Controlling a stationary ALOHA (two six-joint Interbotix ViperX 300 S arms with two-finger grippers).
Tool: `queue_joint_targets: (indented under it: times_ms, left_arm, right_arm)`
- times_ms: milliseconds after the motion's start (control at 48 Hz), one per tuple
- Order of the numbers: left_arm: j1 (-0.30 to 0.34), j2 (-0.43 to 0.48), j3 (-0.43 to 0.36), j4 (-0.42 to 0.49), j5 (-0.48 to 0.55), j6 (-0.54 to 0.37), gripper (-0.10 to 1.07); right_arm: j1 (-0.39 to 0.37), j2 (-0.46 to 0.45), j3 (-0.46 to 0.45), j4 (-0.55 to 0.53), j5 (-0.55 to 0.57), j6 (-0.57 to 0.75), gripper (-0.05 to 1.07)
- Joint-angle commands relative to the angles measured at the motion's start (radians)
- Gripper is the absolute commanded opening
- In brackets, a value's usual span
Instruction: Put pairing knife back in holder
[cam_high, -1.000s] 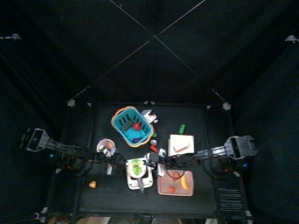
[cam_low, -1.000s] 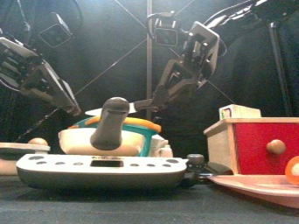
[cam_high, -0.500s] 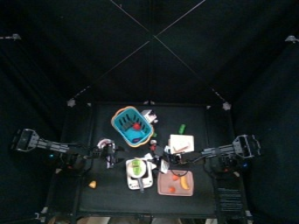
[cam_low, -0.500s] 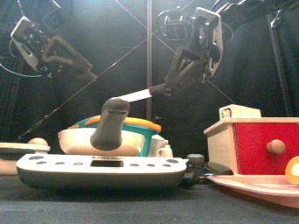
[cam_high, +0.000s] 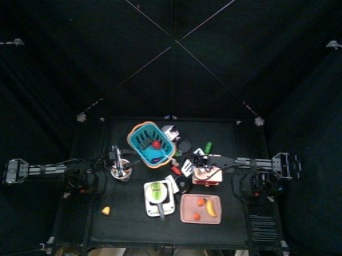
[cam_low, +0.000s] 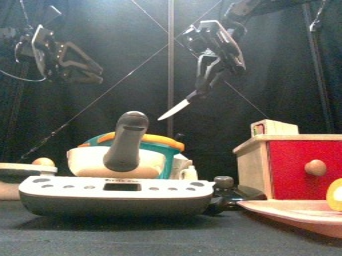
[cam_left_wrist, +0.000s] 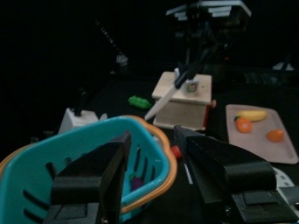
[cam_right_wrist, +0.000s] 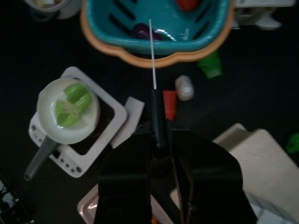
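**Knife held over the worktop**

The right end effector (cam_right_wrist: 159, 150) grips a paring knife (cam_right_wrist: 153, 79), its blade pointing toward a teal basket (cam_right_wrist: 152, 37). Beneath lie a white toy cooktop bearing a pan of greens (cam_right_wrist: 68, 107).

Paring knife (cam_right_wrist: 152, 66): thin bright metal blade, smooth. Basket (cam_left_wrist: 111, 153): glossy teal plastic with orange rim. Drawer box (cam_low: 291, 165): pale matt wood, red painted face. Toy cooktop: smooth grey plastic. Table (cam_high: 127, 205): matt black.
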Motion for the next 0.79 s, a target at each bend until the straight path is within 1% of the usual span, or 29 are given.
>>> queue_joint_targets:
  times_ms: [0, 188, 333, 375, 438, 562, 625, 771]
  left_arm:
    - [0.015, -0.002, -0.008, 0.014, 0.003, 0.002, 0.82]
    - [0.009, -0.002, 0.014, 0.032, 0.003, 0.002, 0.82]
    - [0.011, -0.002, 0.012, 0.041, 0.003, 0.002, 0.82]
    - [0.009, -0.002, 0.011, 0.041, 0.003, 0.002, 0.82]
    - [0.011, -0.002, 0.012, 0.043, 0.003, 0.002, 0.82]
    - [0.009, 0.000, 0.012, 0.043, 0.003, 0.002, 0.82]
    - [0.009, 0.000, 0.015, 0.043, 0.003, 0.002, 0.82]
    - [0.009, 0.000, 0.023, 0.041, 0.003, 0.000, 0.82]
  right_arm:
    - [-0.063, -0.018, -0.066, -0.003, 0.066, -0.002, 0.43]
    - [-0.175, -0.012, -0.118, 0.012, 0.133, -0.002, 0.43]
    - [-0.249, 0.028, -0.156, 0.028, 0.202, -0.014, 0.43]
    - [-0.262, 0.043, -0.170, 0.028, 0.225, -0.035, 0.43]
    - [-0.278, 0.075, -0.201, 0.032, 0.262, -0.103, 0.43]
    - [-0.301, 0.137, -0.259, 0.046, 0.302, -0.218, 0.43]
    - [-0.328, 0.172, -0.288, 0.052, 0.328, -0.267, 0.43]
    - [-0.364, 0.230, -0.324, 0.067, 0.356, -0.336, 0.43]
